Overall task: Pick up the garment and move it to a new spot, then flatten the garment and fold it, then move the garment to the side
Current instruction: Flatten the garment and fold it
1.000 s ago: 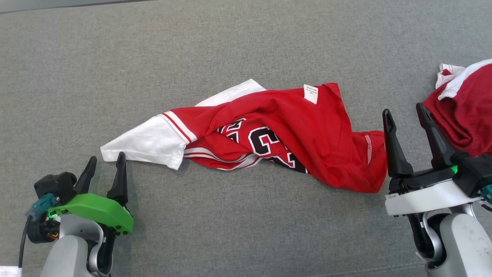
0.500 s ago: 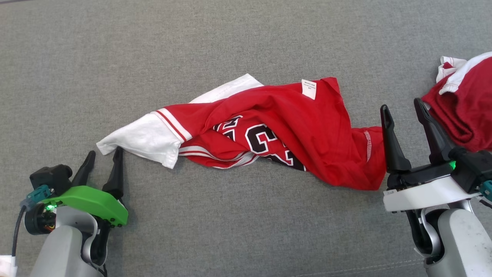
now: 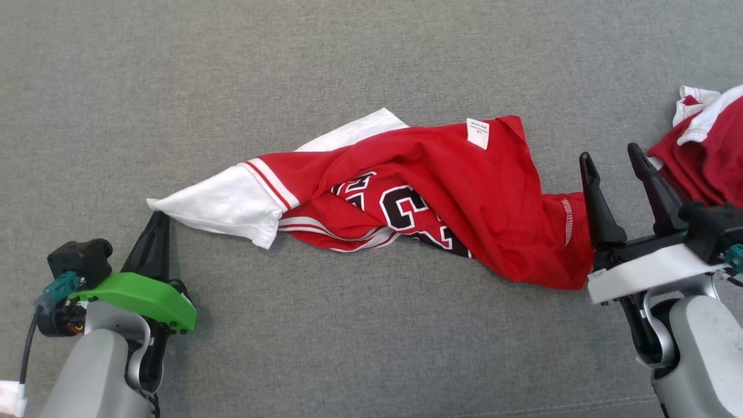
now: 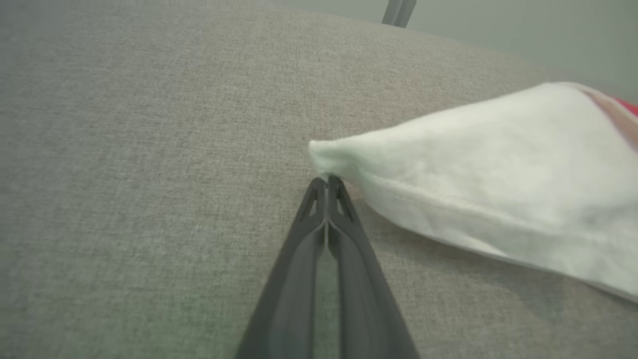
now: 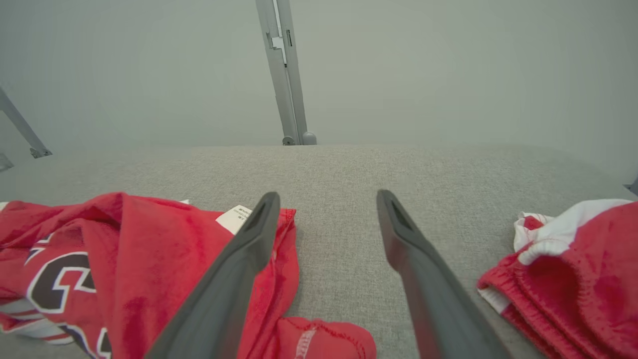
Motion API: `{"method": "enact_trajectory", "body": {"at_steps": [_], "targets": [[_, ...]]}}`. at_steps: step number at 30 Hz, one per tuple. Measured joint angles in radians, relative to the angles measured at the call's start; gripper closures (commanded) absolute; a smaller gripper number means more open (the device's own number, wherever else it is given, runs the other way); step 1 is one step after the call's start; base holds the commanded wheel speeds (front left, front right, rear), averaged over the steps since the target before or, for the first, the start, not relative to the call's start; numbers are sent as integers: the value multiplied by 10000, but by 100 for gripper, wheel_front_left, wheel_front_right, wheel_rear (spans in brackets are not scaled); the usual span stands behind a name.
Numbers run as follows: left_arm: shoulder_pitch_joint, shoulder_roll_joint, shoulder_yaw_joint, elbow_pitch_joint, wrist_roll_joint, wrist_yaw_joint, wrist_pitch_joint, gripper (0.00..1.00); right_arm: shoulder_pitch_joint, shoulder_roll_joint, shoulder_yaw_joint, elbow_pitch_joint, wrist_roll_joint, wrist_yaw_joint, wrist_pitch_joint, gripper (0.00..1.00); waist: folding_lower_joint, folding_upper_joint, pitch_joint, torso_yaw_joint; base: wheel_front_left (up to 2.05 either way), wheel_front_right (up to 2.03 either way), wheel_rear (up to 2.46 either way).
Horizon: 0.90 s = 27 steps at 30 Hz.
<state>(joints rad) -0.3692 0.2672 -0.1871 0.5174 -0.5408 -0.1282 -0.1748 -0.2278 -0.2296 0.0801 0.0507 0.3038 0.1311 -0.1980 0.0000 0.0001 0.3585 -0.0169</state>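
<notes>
Red-and-white crumpled jersey (image 3: 429,197) stretches across the grey fabric surface's (image 3: 348,348) middle: left gripper (image 3: 159,216) closed at its sleeve tip (image 3: 155,204), catch unclear; right gripper (image 3: 609,152) agape, empty, by the hem (image 3: 567,229).

The print on the white tag (image 3: 478,133) of the red shirt (image 3: 453,174) is too small to read, and folds hide part of the shirt's black number. At three o'clock in the head view, a second red garment (image 3: 705,159) runs off the edge. In the left wrist view the white sleeve (image 4: 498,169) is blurred and cut off at three o'clock. Whether the closed tips of the left gripper (image 4: 327,180) pinch its corner or only touch it cannot be told.
</notes>
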Motion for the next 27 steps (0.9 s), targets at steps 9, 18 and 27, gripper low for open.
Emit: {"method": "enact_trajectory", "body": {"at_steps": [9, 18, 27], "targets": [[-145, -2, -211, -316, 224, 0, -192, 100, -1316, -702, 1492, 1708, 658, 0, 397, 0, 0, 0, 256, 422, 0, 0, 0], [-147, 13, -357, -671, 322, 96, -286, 100, -2233, -1026, 2209, 2711, 1139, 0, 813, 100, 0, 0, 439, 573, 0, 0, 0], [-86, 67, -378, -970, 322, 192, -382, 100, -2475, -1114, 2159, 2830, 1337, 0, 531, 100, 0, 0, 349, 606, 0, 0, 0]]}}
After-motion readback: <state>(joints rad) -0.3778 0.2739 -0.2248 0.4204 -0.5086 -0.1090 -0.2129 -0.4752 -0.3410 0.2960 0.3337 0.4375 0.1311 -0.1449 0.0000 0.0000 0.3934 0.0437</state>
